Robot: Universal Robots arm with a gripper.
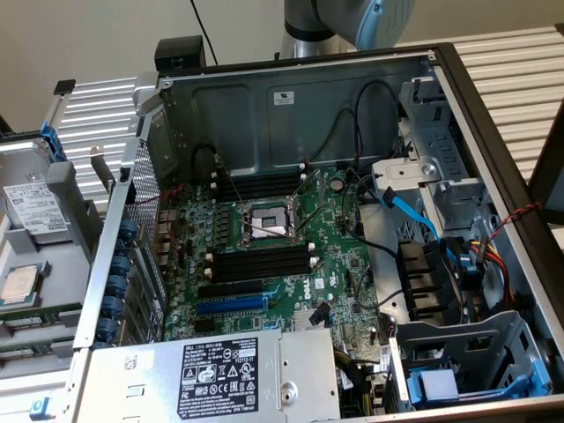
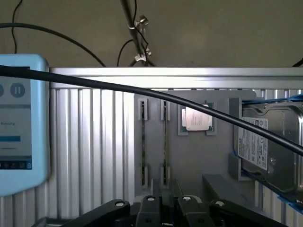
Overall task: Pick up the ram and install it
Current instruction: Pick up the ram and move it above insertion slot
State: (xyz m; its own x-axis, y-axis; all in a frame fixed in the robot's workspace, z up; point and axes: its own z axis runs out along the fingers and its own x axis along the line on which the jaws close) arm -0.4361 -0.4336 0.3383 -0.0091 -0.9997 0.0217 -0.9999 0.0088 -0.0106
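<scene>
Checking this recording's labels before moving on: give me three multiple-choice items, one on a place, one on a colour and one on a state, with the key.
1. Where does the loose processor chip lie?
A) on the grey tray, between the ram sticks and the hard drive
B) on the power supply
C) on the floor

2. What colour is the long expansion slot?
A) white
B) blue
C) red

3. How is the computer case?
A) closed
B) open, with the motherboard exposed
C) wrapped in foil

Key:
1 A, the chip sits in the tray beside the drive.
2 B, the slot is blue against the green board.
3 B, no panel covers the board.
</scene>
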